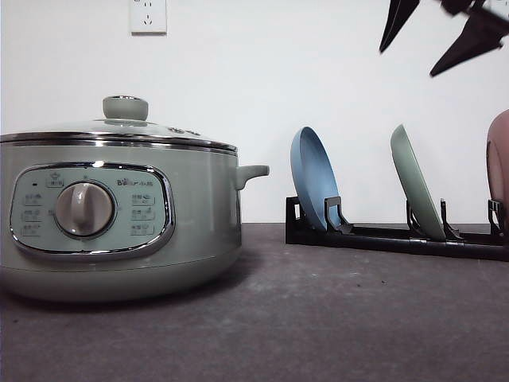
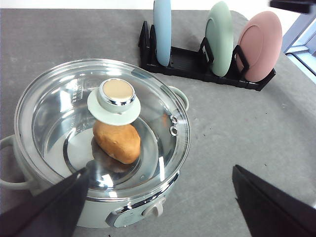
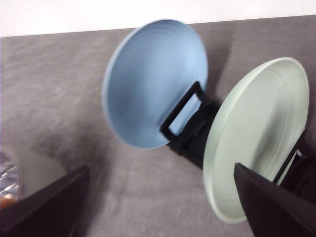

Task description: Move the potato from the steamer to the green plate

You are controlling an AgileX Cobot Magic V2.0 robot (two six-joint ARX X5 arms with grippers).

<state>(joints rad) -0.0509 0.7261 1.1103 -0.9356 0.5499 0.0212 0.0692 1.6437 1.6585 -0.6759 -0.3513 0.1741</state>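
Closest to the front camera sits the steamer (image 1: 111, 207), a big pale-green pot on the grey desk (image 1: 334, 318), its dial panel facing forward and its small side handle pointing toward the rack. Its glass lid (image 2: 103, 128) is on, knob (image 2: 117, 94) in the middle. Seen from the left wrist, the potato (image 2: 117, 141) lies inside on the pot's floor, under the lid and just below the knob, orange-brown and tilted a little.

Beyond the pot, well apart from it, a black rack (image 1: 382, 235) holds three plates on edge. Blue plate (image 1: 312, 187) stands nearest the steamer, green plate (image 1: 417, 191) in the next slot, and pink dish (image 2: 259, 45) at the far end, only its edge catching the front view. All three lean the same way in their slots.

Left pincer (image 2: 158, 202) hangs above the steamer's front edge, its two dark fingers (image 2: 47, 207) spread wide with nothing between them. Right pincer (image 3: 158, 207) hovers over the desk near the rack, looking at the blue and green plates; its fingers (image 3: 276, 205) are likewise splayed and empty. High in the front view, dark pointed shapes (image 1: 453, 36) hang near the wall, probably that right pincer, though the picture cuts them off.

A white wall socket (image 1: 148, 16) sits above the pot.
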